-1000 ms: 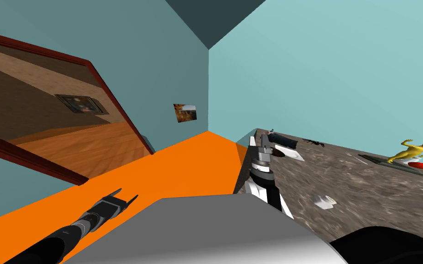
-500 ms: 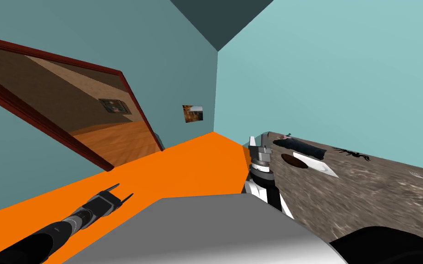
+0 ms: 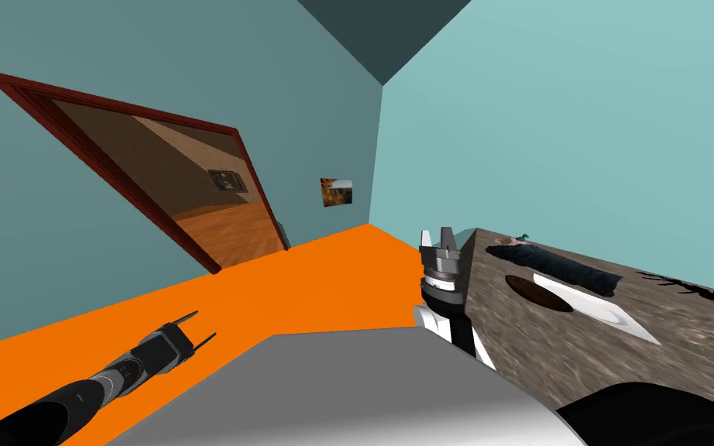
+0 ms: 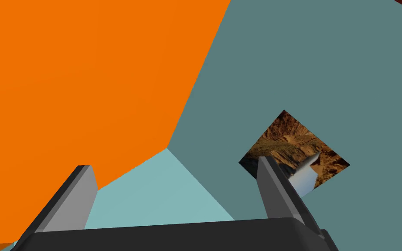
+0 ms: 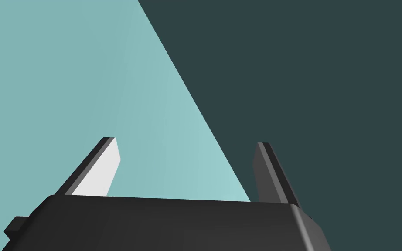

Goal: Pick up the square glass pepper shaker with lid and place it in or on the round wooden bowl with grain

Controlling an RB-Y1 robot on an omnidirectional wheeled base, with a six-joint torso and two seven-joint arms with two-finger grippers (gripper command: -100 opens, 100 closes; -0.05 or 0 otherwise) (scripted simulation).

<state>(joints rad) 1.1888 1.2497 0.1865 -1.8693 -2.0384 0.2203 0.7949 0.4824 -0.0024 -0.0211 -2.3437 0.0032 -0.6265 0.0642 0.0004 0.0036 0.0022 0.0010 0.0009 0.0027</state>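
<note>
On the mottled brown-grey table [image 3: 580, 364] at the right lies a round, dark brown dish [image 3: 540, 293], the only bowl-like thing in sight. A flat white plate [image 3: 603, 313] touches its far side. My right gripper [image 3: 437, 232] points upward at the table's near corner, to the left of the dish and apart from it. It is open and empty, as the right wrist view [image 5: 185, 141] also shows. My left gripper [image 3: 204, 325] hangs low over the orange floor [image 3: 286, 286] at the left, open and empty [image 4: 174, 163].
A long dark bundle [image 3: 557, 265] lies behind the plate, a small pink and teal thing [image 3: 518, 240] beyond it, and a black spider-like shape [image 3: 688, 288] at the far right. A doorway with a dark red frame [image 3: 154, 178] opens in the left wall. A small picture [image 3: 336, 192] hangs near the corner.
I have turned left: the doorway, table and its things slid right, and the things on the table grew larger. The yellow figure and a small white thing on the table left the picture. My right arm kept its pose; my left arm shifted a little to the left.
</note>
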